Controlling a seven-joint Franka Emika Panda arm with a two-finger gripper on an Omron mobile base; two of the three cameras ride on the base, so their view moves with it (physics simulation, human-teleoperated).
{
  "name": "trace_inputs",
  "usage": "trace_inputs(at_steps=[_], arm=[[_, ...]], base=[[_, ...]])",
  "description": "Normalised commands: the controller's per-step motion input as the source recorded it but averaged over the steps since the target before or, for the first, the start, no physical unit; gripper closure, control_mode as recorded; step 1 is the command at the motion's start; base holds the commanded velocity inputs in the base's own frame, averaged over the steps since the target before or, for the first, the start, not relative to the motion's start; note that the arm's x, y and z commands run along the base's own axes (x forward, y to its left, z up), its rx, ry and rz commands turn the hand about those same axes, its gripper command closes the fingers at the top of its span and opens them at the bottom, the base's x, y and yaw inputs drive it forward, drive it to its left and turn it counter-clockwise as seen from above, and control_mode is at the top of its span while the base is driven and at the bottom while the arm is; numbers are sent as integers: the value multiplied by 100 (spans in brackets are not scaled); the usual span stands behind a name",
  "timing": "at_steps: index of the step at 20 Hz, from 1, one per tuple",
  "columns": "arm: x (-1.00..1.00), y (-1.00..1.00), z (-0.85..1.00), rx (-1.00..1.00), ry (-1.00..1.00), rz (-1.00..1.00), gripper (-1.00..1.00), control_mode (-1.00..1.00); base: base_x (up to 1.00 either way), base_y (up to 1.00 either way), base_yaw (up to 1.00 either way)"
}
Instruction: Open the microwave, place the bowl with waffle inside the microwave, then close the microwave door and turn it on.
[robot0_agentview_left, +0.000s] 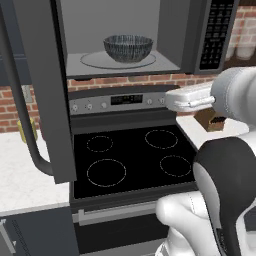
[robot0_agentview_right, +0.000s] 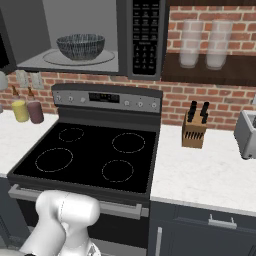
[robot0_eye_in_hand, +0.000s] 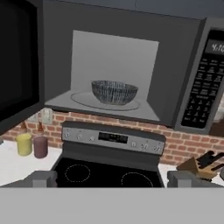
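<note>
Stove (robot0_agentview_left: 132, 157) below open microwave (robot0_agentview_left: 197, 35) holding bowl (robot0_agentview_left: 128, 48); keypad writing unreadable.

One bowl (robot0_eye_in_hand: 114, 92), one microwave (robot0_eye_in_hand: 131, 65), four burner rings (robot0_agentview_right: 54, 159), perhaps two bottles (robot0_agentview_right: 20, 110), two glasses (robot0_agentview_right: 189, 44).

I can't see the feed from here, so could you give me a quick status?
Gripper open, empty. Bowl on microwave turntable. Microwave door wide open.

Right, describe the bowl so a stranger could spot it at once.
Find the dark over-range microwave above the black stove; its door stands open. On its glass turntable sits the wide blue-grey and white streaked bowl, the only dish inside.
</note>
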Motion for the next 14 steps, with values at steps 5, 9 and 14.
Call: trace_inputs(at_steps=[5,9,14], arm=[[-21,55,0,-3,-29,-1,-100,-100],[-27,59,0,-6,-20,-1,-100,-100],[-35,51,0,-3,-21,0,-100,-100]], base=[[0,0,0],[0,0,0],[0,0,0]])
